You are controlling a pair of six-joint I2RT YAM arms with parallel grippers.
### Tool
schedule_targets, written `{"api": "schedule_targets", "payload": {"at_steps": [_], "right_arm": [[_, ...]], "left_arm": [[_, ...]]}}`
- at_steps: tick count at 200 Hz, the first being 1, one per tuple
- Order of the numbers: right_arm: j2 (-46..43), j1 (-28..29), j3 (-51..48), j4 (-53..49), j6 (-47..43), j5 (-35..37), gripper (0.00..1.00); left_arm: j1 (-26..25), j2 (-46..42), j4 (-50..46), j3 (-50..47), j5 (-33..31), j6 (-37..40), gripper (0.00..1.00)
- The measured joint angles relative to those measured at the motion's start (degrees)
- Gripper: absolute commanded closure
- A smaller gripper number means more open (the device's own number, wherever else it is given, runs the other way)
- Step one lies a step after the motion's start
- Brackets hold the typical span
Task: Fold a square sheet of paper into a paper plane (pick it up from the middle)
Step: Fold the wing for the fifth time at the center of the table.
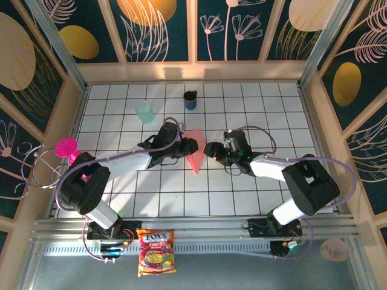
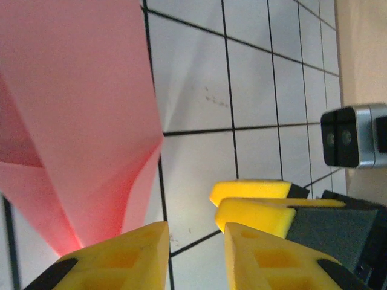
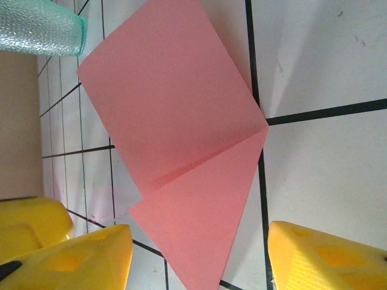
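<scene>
The left gripper's (image 2: 196, 241) yellow jaws stand a little apart, with bare tile in the narrow gap and nothing held. The near tip of the pink paper (image 2: 78, 121) comes down just beside the outer edge of its left finger; whether they touch I cannot tell. The right gripper's (image 3: 199, 241) jaws are spread wide and grip nothing. A folded corner of the paper reaches into the space between its fingers, with both fingertips clear of the paper's edges.

The paper lies between the two grippers at the middle of the white tiled table (image 1: 272, 109). It is partly folded, with one flap laid over another along a slanting crease. From above it is a narrow wedge, broad at the far end and pointed at the near end. The two grippers face each other across it, the left one from the left and the right one from the right.

Farther out, a pale green cup (image 1: 144, 112) stands far left of the paper, and a dark blue cup (image 1: 190, 99) stands beyond it. A magenta goblet (image 1: 66, 148) sits at the left edge, and a snack packet (image 1: 156, 251) lies in front of the arm bases.
</scene>
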Motion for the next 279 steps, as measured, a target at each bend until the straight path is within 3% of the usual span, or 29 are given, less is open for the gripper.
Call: {"api": "schedule_targets", "payload": {"at_steps": [60,123,239,279], "right_arm": [[0.24,0.0,0.0,-0.02,0.42,0.0,0.4],[4.04,0.0,2.14,-0.04,0.39,-1.99,0.49],[13.27,-0.15,12.98,-6.88,-0.94,-2.99,0.56],[15.8,-0.17,14.62,-8.2,-1.73,-3.32,0.64]], "left_arm": [[-1.53,7.17,-2.82,1.51,-1.31,-0.2,0.75],[-1.53,9.2,-2.99,-0.63,-5.6,-0.96,0.78],[-1.46,8.83,3.39,-4.44,-6.43,-3.85,0.81],[-1.46,8.83,3.41,-4.46,-6.43,-3.82,0.81]]}}
